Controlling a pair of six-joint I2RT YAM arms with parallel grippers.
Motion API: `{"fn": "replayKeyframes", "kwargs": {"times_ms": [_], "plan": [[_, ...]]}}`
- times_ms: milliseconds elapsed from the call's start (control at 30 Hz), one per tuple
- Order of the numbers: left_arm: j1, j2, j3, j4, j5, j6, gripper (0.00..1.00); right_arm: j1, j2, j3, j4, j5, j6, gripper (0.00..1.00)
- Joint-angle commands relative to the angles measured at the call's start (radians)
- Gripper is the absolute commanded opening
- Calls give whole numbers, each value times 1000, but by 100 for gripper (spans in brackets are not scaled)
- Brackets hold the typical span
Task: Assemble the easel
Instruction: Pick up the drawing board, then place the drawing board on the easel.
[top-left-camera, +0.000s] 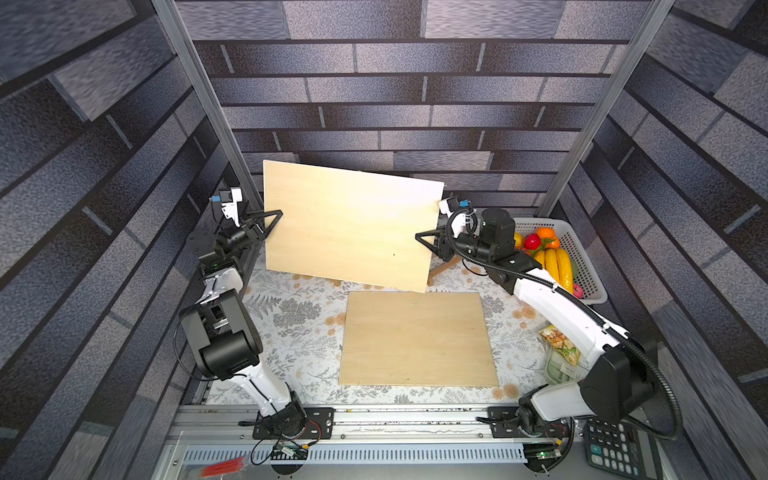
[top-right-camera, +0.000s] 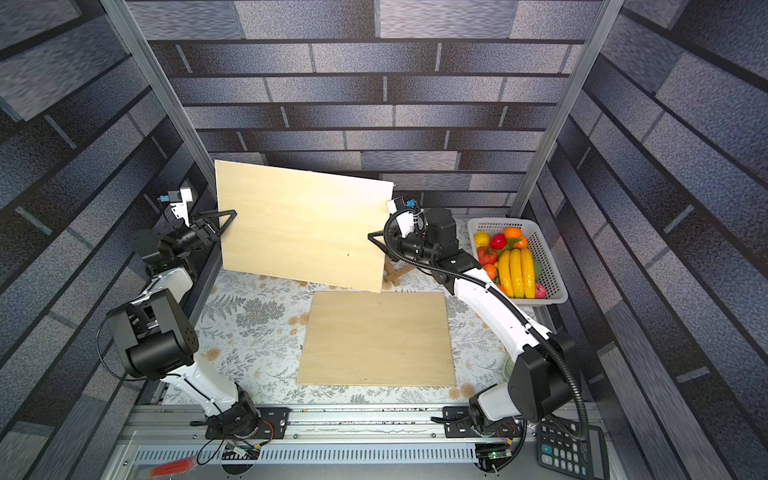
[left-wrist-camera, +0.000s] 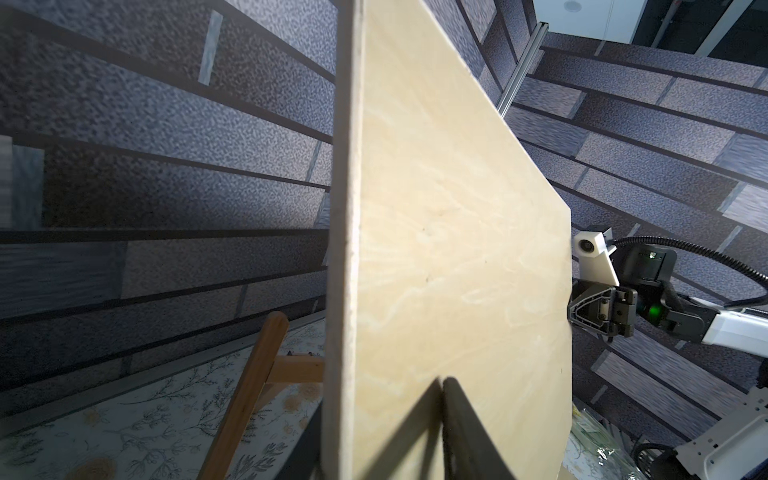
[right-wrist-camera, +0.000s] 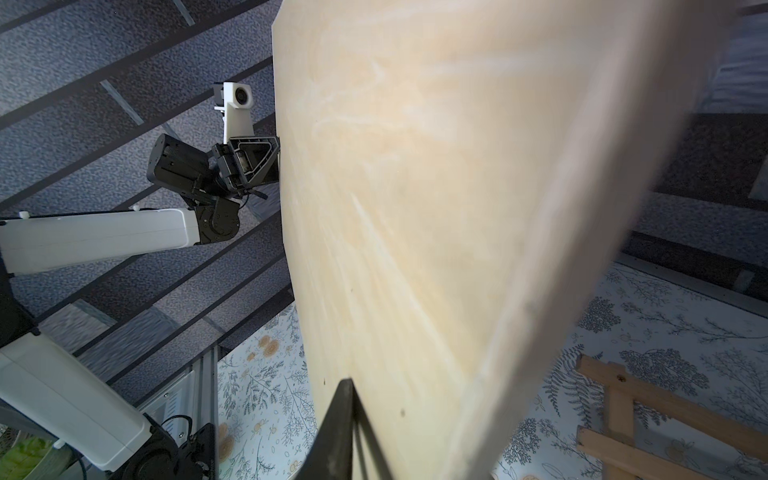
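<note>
Plywood board upright, tilted over worktop, easel behind it. Left jaws and right jaws straddle its side edges; pinching or loose, can't tell.

Grey brick-print walls on three sides; aluminium posts at back corners; floral cloth over tabletop.

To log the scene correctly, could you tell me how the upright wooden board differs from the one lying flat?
The upright wooden board is up on edge, skewed, at the back; the flat wooden board lies on the floral tablecloth nearer the front. The left hand and right hand sit at the upright board's side edges; no hand touches the flat one. Both are pale, bare rectangular panels.
</note>
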Motion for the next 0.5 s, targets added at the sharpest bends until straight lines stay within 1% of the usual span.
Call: {"fn": "replayKeyframes", "kwargs": {"times_ms": [0, 33, 133, 233, 267, 333, 467], "plan": [[-54, -64, -23, 62, -139, 225, 0, 160, 43, 37, 189, 213, -374, 0], [-62, -73, -25, 36, -136, 263, 0, 171, 49, 44, 184, 220, -391, 0], [-87, -102, -29, -119, -157, 408, 0, 190, 66, 61, 172, 225, -421, 0], [-100, -138, -67, -222, -249, 523, 0, 204, 72, 64, 166, 250, -467, 0], [-104, -149, -77, -238, -270, 543, 0, 205, 74, 64, 170, 251, -467, 0], [-113, -147, -80, -239, -279, 546, 0, 211, 77, 57, 184, 255, -461, 0], [-119, -114, -82, -134, -310, 471, 0, 243, 65, 38, 186, 274, -480, 0]]}}
